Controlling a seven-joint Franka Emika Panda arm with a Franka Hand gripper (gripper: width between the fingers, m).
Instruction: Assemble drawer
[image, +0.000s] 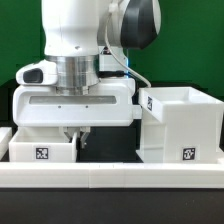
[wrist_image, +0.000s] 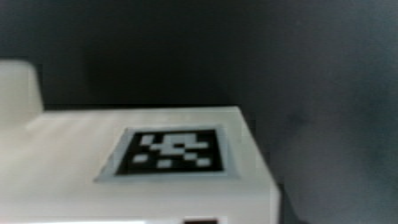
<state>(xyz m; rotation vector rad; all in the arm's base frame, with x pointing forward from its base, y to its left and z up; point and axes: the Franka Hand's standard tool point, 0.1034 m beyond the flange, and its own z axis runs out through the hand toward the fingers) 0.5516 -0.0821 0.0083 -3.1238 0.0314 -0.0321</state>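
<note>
Jaws hang low under the white hand body (image: 75, 100), tips down near the dark desk (image: 110, 152), astride a wall of the small tray. The space btwn the fingers is narrow, w/ the jaws closing on that wall. From the jaws toward the exterior view's left sits that small shallow white plastic tray (image: 40, 150) w/ a black-and-white square tag. On the exterior view's right of them, a bit further off, stands the large white cube-like hollow housing (image: 180, 120), opening apparently upward, tag low on its front. Wrist view shows a white tagged face (wrist_image: 175, 150) close ahead of the jaws, prob. that tray's, w/ dark desk beyond. Step in hand looks like taking the tray by its near wall. To do it well: keep one finger each side of the wall, seat deep before closing, squeeze square to the wall. Then lift straight up so it clears the low white rail (image: 110, 178), and keep it level en route to the housing.
</note>
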